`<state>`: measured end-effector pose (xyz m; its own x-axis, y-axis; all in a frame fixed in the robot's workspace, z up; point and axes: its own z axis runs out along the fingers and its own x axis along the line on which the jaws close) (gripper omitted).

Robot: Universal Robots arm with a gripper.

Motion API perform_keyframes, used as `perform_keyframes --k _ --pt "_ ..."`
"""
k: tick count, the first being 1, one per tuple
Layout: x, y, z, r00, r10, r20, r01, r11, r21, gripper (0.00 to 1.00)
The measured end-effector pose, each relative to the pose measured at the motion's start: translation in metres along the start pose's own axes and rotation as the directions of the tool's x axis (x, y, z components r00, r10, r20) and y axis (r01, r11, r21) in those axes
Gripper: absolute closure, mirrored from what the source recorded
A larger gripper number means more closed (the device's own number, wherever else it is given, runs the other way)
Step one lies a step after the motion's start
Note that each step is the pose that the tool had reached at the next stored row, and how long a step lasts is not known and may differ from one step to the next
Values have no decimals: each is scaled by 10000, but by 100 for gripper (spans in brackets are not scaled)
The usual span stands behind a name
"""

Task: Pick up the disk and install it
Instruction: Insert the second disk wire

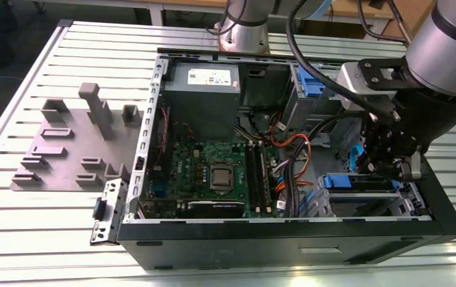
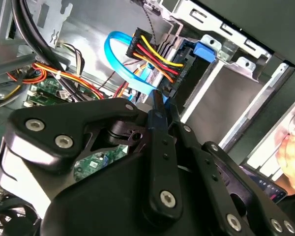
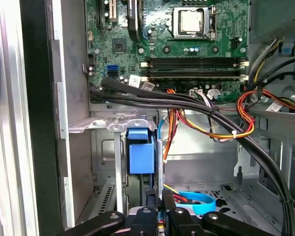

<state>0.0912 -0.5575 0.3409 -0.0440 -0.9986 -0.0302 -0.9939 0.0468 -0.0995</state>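
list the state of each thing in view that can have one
case: side panel off, inside exposed
pincer: closed, down inside the case by the drive bay
disk: seated in the bay, blue bracket end showing
CPU socket: no cooler on it
power supply: mounted in the case

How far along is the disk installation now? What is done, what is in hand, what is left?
Done, it seems: the disk's blue bracket already sits inside the drive bay of the computer case. In hand: the gripper, fingers together, is down in the case, its tips close to the cable connector. Left: I cannot tell whether the disk is fully seated.
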Motion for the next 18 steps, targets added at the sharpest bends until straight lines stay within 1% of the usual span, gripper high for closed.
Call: perform_keyframes --k 5,8,10,14,18 --pt "20 10 8 9995 -315 32 315 9995 66 84" --pt "32 39 12 9994 -330 53 329 9994 116 84" --pt "45 39 20 9994 -331 64 330 9994 142 84" --pt "75 41 38 9994 -329 79 328 9993 174 84" --pt "80 41 46 9994 -330 83 328 9993 181 84"
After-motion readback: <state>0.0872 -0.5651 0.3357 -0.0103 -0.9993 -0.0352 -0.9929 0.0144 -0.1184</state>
